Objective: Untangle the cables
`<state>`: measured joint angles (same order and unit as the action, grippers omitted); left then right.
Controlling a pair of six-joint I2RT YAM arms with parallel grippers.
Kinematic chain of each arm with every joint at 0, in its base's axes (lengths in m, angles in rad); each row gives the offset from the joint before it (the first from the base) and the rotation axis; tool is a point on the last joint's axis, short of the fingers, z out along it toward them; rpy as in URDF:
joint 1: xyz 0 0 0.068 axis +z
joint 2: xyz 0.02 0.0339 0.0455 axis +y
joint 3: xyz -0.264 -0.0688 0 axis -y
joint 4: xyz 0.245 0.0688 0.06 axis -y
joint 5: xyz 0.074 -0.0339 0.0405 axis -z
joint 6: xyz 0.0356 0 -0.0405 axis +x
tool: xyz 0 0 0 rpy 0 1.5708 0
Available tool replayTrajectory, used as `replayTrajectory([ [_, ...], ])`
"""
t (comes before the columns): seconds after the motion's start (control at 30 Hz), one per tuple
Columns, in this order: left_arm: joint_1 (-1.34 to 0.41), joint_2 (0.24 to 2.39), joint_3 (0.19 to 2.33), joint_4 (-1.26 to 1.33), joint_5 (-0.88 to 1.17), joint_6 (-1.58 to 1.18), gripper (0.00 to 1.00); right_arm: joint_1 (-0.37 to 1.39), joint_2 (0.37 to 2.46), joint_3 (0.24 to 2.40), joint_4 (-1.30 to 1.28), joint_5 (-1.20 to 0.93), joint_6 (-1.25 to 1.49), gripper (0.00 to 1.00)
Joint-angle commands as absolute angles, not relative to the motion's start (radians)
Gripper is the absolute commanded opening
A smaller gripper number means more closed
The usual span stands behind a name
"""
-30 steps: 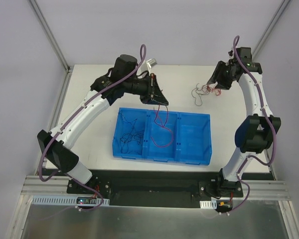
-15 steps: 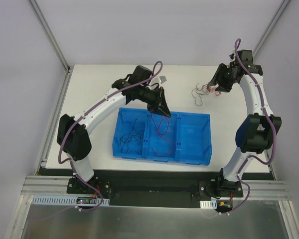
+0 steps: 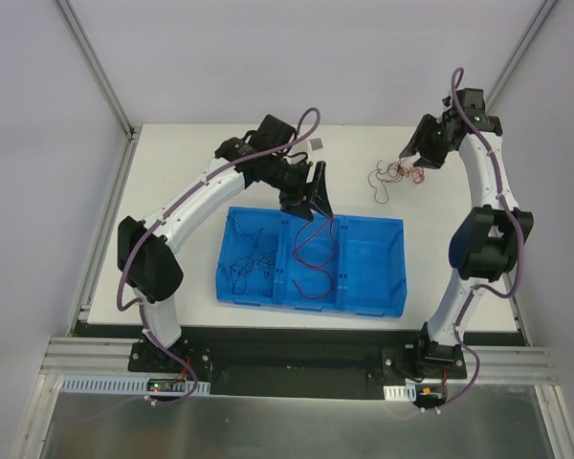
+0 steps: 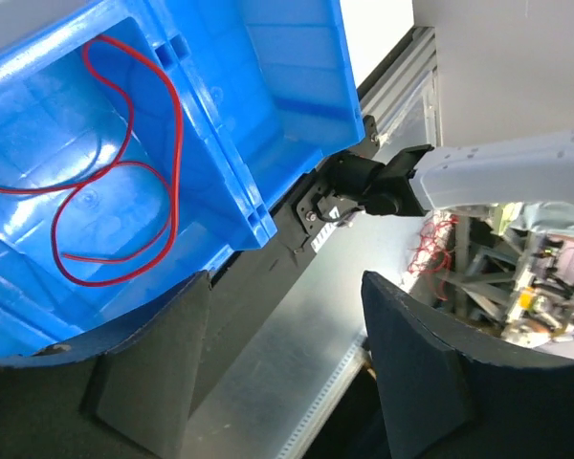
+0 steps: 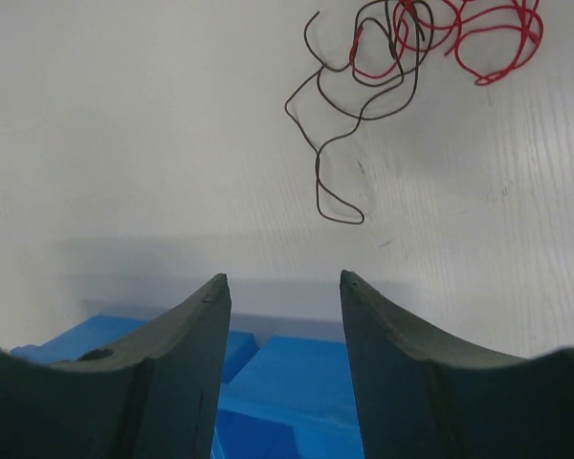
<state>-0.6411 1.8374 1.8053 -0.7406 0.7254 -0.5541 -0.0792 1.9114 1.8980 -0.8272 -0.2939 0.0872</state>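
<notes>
- Left hand hangs over the far wall of the middle compartment of the blue plastic three-compartment tray. Its two dark fingers stand well apart, and nothing is caught between them.
- Nearest the arm bases, that tray lies on the white bench with its long side running left to right.
- The tray's left compartment holds a loose tangle of hair-fine black cables. They are crinkled, cross one another and spread over most of the floor.
- The middle compartment holds a single hair-fine magenta-red cable lying in open, rounded loops on the floor.
  - It reads purple from above and bright red in the left wrist view.
  - One stretch of it runs up toward the far wall beneath the left hand. In the wrist view it lies clear of both fingers.
- Farther back, on the bare bench beyond the tray's right half, sits a small knot of thin black and red cables.
  - In the right wrist view its black strand curls in a few loops, and one tail trails out toward the tray.
  - The red strands are bunched tightly at the far side and overlap the black loops.
- Right hand hovers at the far right of the bench, just beside that knot. Its fingers are parted about halfway and hold nothing, and the knot lies ahead of the fingertips, apart from them.
</notes>
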Motion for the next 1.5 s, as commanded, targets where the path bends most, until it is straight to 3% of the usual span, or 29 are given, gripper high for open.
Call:
replayTrajectory([
  [0.0,-0.638,1.743,1.884,-0.831,0.674,-0.413,0.65,-0.081,2.072,2.067,-0.893,-0.328,0.092,0.52],
  [0.13,-0.632,1.707,1.934,-0.88,0.621,-0.362,0.67,-0.061,2.201,2.201,-0.995,-0.301,0.054,0.52],
  [0.7,-0.614,1.6,1.914,-0.913,0.531,-0.298,0.7,0.034,2.398,2.241,-0.979,-0.246,0.049,0.51],
  [1.07,-0.612,1.549,1.853,-0.913,0.523,-0.296,0.7,0.019,2.284,2.194,-0.991,-0.179,-0.06,0.51],
  [1.27,-0.612,1.569,1.858,-0.913,0.543,-0.299,0.7,-0.063,2.157,2.02,-0.864,-0.262,-0.015,0.52],
  [1.47,-0.611,1.556,1.849,-0.911,0.532,-0.279,0.71,-0.095,2.192,2.008,-0.859,-0.282,-0.066,0.54],
])
